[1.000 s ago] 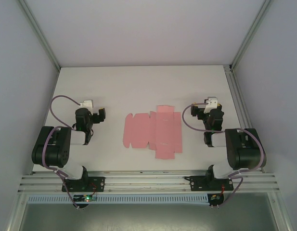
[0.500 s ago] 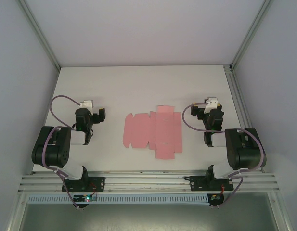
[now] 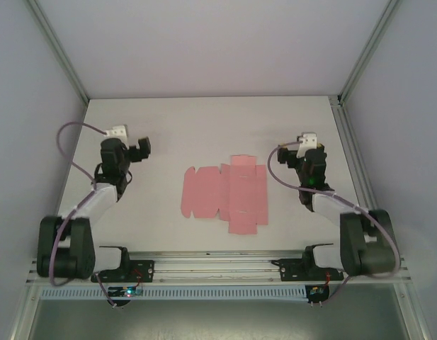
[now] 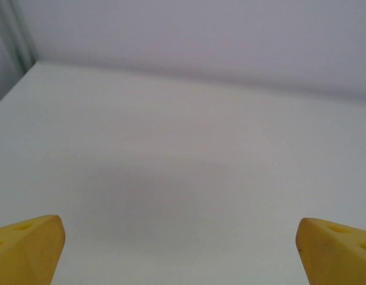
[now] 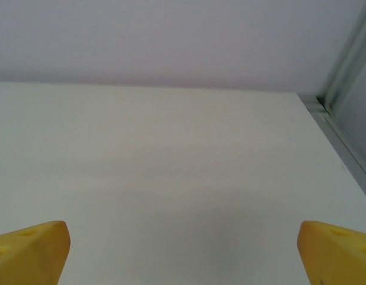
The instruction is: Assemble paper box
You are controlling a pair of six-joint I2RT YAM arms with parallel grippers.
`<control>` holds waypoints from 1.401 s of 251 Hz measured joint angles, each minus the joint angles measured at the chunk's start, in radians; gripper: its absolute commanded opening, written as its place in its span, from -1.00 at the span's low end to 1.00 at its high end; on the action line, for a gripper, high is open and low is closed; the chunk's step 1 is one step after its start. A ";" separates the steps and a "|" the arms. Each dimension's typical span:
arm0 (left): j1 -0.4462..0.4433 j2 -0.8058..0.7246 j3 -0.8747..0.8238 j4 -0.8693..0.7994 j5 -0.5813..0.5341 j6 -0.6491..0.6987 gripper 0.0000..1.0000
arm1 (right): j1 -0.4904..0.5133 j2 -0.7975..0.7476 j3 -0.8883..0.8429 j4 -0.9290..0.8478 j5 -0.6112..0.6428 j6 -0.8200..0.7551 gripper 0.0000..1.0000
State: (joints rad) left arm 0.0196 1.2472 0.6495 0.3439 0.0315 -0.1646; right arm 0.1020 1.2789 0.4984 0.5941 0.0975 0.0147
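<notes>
The left claw (image 4: 181, 252) stands wide apart, with nothing between its two yellow fingertips (image 4: 27, 248), which show at the bottom corners of its wrist view. Below and ahead of it is bare white table (image 3: 204, 127), running to the pale back wall (image 3: 204, 42).

The right claw (image 5: 183, 254) is spread just as wide and is equally empty. Its own yellow tips sit at the bottom corners of its wrist view, over plain white table. A metal frame post (image 5: 343, 71) rises at the far right edge of that view.

From above, the two claws hover on either side of the paper box (image 3: 225, 193), each well apart from it and touching nothing. The box is a flat pink die-cut sheet (not folded at all), lying near the middle of the table between the arms. It has a wider panel with small scalloped flaps on the left and a taller strip of panels on the right. A purple cable (image 3: 71, 142) loops from each wrist back along its black arm.
</notes>
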 measured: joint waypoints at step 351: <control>-0.309 0.263 0.124 -0.587 0.467 -0.315 0.94 | 0.319 0.357 0.293 -0.729 -0.165 0.426 0.14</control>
State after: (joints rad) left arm -0.2890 1.5105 0.7731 -0.2428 0.4980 -0.4801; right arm 0.4206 1.6356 0.7910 -0.1352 -0.0677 0.4404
